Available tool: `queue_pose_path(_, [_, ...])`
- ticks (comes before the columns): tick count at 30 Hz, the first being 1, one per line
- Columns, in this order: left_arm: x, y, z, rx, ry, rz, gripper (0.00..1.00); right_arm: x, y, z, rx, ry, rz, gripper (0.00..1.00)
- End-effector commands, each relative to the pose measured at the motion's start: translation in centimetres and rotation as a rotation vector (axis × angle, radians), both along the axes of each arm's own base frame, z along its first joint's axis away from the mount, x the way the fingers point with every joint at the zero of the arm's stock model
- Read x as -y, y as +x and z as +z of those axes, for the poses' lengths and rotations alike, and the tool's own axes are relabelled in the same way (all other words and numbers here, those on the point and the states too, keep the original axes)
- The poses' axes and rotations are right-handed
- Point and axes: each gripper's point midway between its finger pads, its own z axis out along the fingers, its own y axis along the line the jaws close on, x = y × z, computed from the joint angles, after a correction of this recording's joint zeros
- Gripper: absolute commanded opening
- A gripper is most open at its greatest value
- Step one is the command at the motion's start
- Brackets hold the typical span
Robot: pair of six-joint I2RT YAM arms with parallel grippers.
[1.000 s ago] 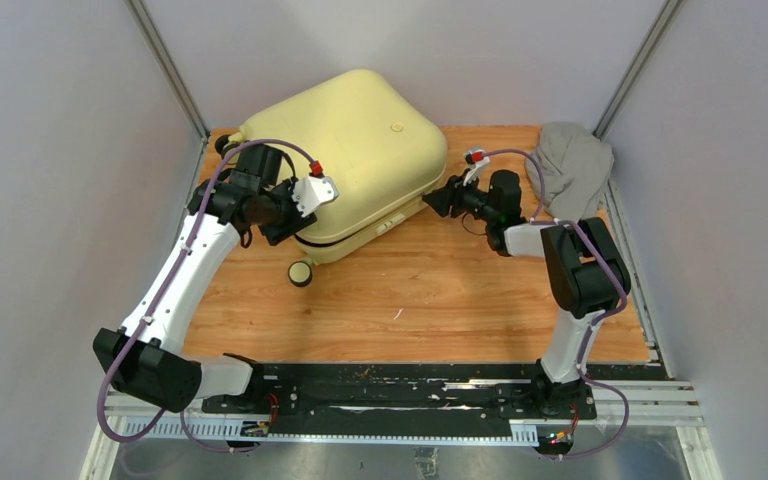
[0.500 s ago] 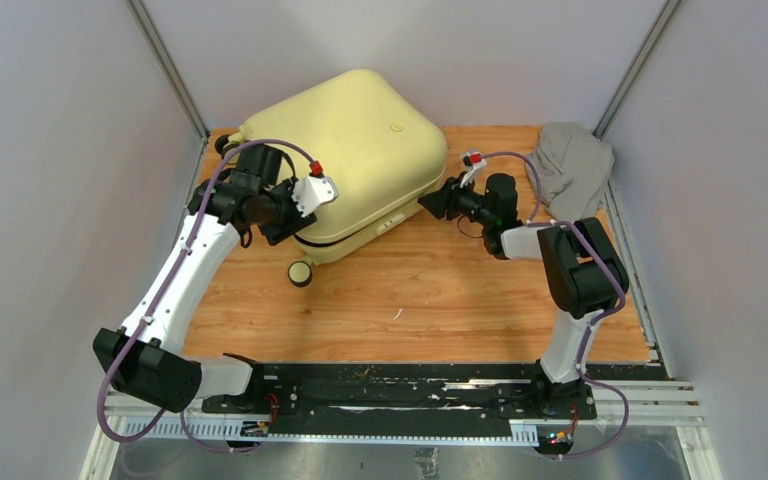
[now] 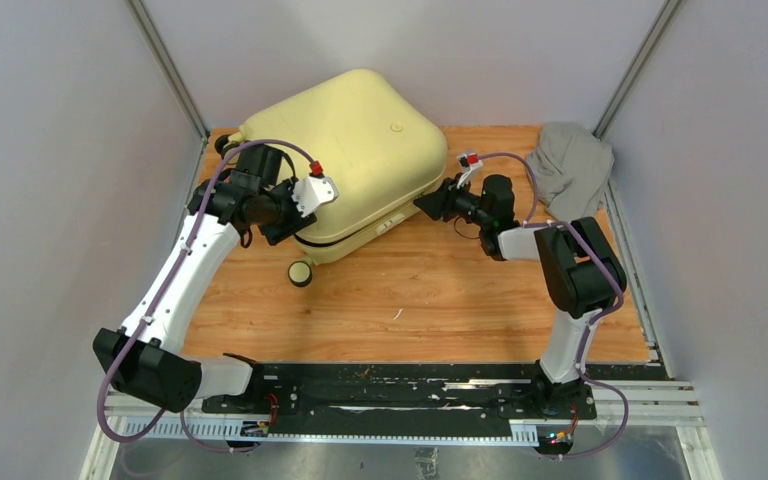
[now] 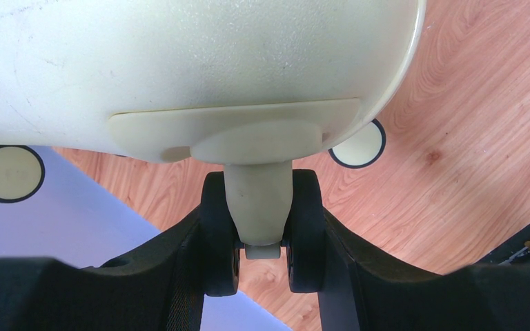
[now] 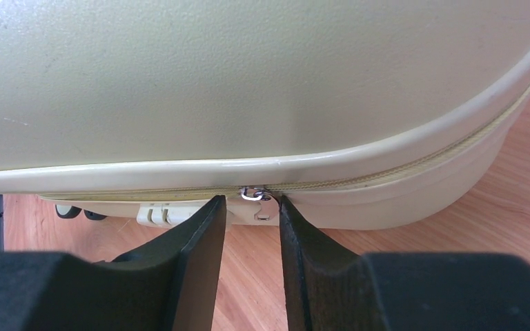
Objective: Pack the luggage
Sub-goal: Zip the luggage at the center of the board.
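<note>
The pale yellow luggage (image 3: 360,130) lies closed at the far left of the wooden table, one wheel (image 3: 300,272) at its near corner. It fills the top of the left wrist view (image 4: 179,55) and of the right wrist view (image 5: 248,83). My left gripper (image 3: 295,218) is shut on a pale post between two caster wheels (image 4: 257,200) at the luggage's left end. My right gripper (image 3: 422,205) is at the luggage's right side. Its jaws are narrowly open (image 5: 248,203), with the metal zip pull (image 5: 254,195) between the tips.
A grey cloth garment (image 3: 570,165) lies crumpled at the far right corner. Grey walls close in the table on the left, back and right. A cream lock block (image 5: 162,215) sits on the luggage's side, left of the zip pull.
My right gripper has moved left, up to the luggage's zip. The left arm and the luggage have not moved.
</note>
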Motion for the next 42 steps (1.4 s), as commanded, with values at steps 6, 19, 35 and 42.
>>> queue_pose_path(6, [1.9,0.2,2.3,0.079,-0.039,-0.114,0.00,-2.2,0.7,1.5,0.058,0.020,0.054,0.34])
queue_pose_path(19, [1.9,0.0,2.2,0.074,-0.042,-0.113,0.00,-1.1,0.4,2.4,0.103,0.012,-0.010,0.00])
queue_pose_path(35, [2.3,-0.2,1.5,0.046,-0.065,-0.115,0.00,-4.0,-3.4,3.0,0.146,-0.068,0.085,0.00])
queue_pose_path(42, [2.2,-0.3,1.5,0.050,-0.058,-0.115,0.00,-4.2,-3.3,2.2,0.129,-0.079,0.071,0.00])
